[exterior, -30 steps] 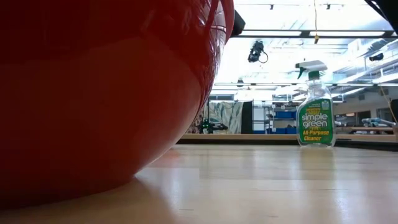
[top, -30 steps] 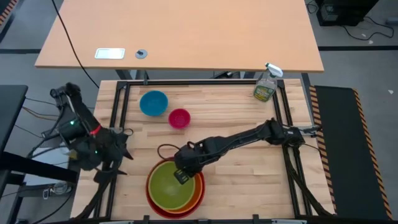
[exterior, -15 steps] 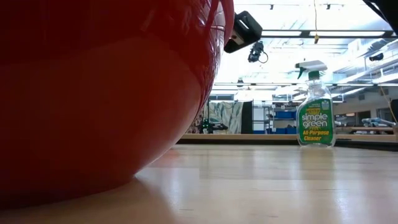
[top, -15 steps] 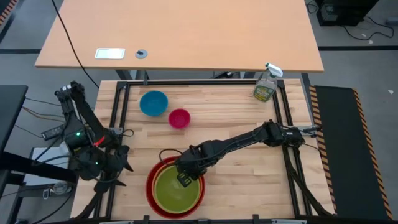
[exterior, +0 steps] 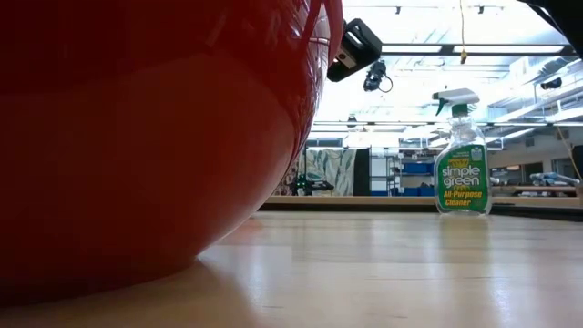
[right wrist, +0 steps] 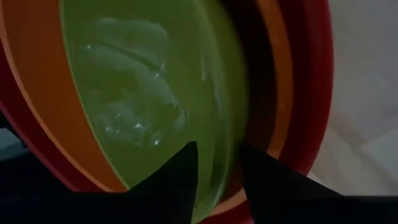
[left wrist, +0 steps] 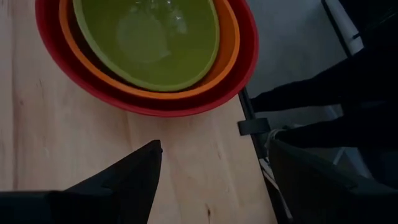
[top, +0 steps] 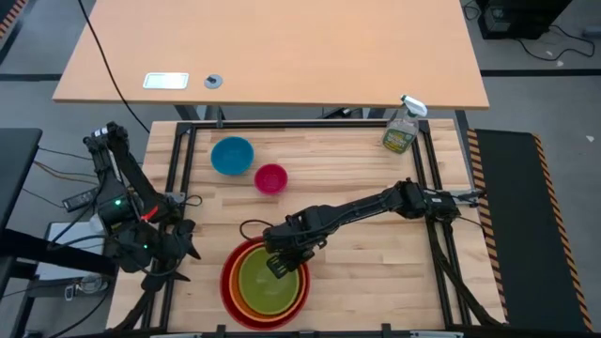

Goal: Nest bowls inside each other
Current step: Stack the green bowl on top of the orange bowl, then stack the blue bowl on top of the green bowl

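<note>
A lime green bowl (top: pixel 264 286) sits inside an orange bowl (top: pixel 297 297), which sits inside a large red bowl (top: pixel 225 282) near the table's front edge. In the low view the red bowl (exterior: pixel 137 137) rests on its base. A small blue bowl (top: pixel 232 155) and a smaller pink bowl (top: pixel 270 177) stand apart on the table, farther back. My right gripper (top: pixel 279 264) (right wrist: pixel 217 149) is open over the green bowl's far rim, one finger inside the bowl and one outside. My left gripper (left wrist: pixel 214 155) is open, off the stack's left side. My right gripper straddles the green bowl's far rim (right wrist: pixel 241 118) from above, slanting down. One finger (right wrist: pixel 180 174) is over the bowl's inside. The other finger (right wrist: pixel 261 180) is over the dark gap beside the orange bowl. Whether either finger touches the rim I cannot tell.
A clear spray bottle (top: pixel 401 130) (exterior: pixel 463 155) stands at the table's far right corner. A dark metal frame (top: pixel 282 124) runs around the tabletop. Bare wood lies between the stack and the bottle.
The green bowl has sunk from a raised, tilted position over the stack and now lies a little tilted and off-centre in the orange bowl. My right gripper has stayed over the bowl's far rim and tipped a little. My left arm has drawn slightly toward the near edge.
</note>
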